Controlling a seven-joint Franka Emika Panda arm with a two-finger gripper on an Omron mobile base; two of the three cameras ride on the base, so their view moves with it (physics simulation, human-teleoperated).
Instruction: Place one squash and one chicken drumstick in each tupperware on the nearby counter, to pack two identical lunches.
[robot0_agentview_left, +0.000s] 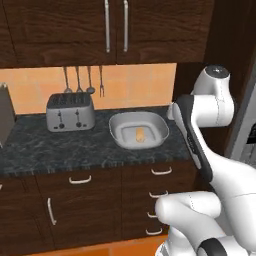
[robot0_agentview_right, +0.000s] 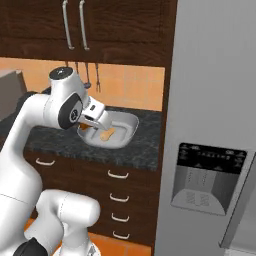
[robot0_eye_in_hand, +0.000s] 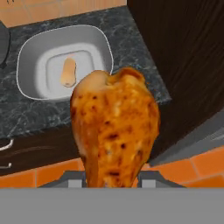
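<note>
Drumstick (robot0_eye_in_hand: 114, 131) looms closest to the hand camera, its bulbous end up and its narrow end pinched between the fingers of the gripper (robot0_eye_in_hand: 113, 177), which is closed tight on it. Beyond the drumstick sits the tub (robot0_eye_in_hand: 26, 57) on the counter (robot0_eye_in_hand: 39, 116), and inside the tub, near its middle, lies the squash (robot0_eye_in_hand: 68, 72), a small tan lump resting on the floor of the tub. From the left base view the tub (robot0_agentview_left: 120, 131) stands to the right of the toaster (robot0_agentview_left: 70, 112), close to the counter's front edge, with the squash (robot0_agentview_left: 140, 134) in it.

My judgement is that the drumstick is on its way to the tub and is not yet over it: in the hand view it hangs forward of the counter edge, above the drawers and orange floor. The grip is on the thin end only, so the heavy end could swing or slip out if the arm moves sharply. A release before the drumstick is over the tub would drop it onto the counter or the floor. Lowering too close to the tub's near rim could clip it and shove the tub along the counter. A drop from high up might bounce the drumstick off the squash and out over the rim.
</note>
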